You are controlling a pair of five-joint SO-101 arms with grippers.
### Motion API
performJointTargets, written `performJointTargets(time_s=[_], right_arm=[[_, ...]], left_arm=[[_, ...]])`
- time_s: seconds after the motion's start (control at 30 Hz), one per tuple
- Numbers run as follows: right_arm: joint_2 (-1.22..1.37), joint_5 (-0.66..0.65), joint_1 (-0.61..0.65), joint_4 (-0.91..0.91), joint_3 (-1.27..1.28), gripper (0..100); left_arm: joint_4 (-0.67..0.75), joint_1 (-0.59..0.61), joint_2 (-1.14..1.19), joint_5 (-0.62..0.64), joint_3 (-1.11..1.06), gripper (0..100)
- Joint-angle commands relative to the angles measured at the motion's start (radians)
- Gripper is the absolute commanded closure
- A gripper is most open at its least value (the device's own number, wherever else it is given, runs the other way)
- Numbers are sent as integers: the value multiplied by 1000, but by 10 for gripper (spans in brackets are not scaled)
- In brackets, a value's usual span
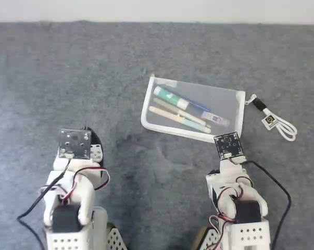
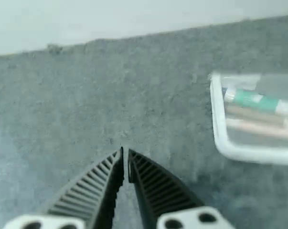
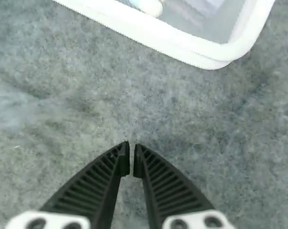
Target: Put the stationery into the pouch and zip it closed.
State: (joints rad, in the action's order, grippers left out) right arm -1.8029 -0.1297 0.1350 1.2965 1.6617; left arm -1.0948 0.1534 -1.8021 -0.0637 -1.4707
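A clear pouch (image 1: 193,108) with a white zipper edge lies on the grey carpet, right of centre. Inside it are a green-and-white tube (image 1: 170,97), pens and a small eraser-like piece. Its white strap (image 1: 274,121) trails off to the right. My left gripper (image 2: 125,155) is shut and empty above bare carpet, well to the left of the pouch (image 2: 251,119). My right gripper (image 3: 131,149) is shut and empty, just short of the pouch's near corner (image 3: 215,52). In the high view the right arm (image 1: 230,147) sits below the pouch's right end.
Grey carpet (image 1: 68,73) covers the whole table up to a pale wall at the back. The left arm (image 1: 73,146) stands at the lower left with open carpet around it.
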Motion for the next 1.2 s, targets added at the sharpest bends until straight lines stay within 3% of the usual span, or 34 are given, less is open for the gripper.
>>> performJointTargets(time_s=[0.0, 0.23, 0.6, 0.87, 1.17], right_arm=[[-12, -6, -15, 13, 21, 991], [-12, -8, -13, 13, 21, 991], [-12, -8, -12, 13, 21, 991], [-12, -8, -12, 13, 21, 991], [-12, -8, -12, 13, 21, 991]], left_arm=[[-2, 9, -21, -8, -54, 988], [37, 17, -21, -14, -216, 987], [26, 12, -21, -11, -214, 988], [-166, 17, -21, -15, -214, 988], [-169, 11, -21, -11, -214, 988]])
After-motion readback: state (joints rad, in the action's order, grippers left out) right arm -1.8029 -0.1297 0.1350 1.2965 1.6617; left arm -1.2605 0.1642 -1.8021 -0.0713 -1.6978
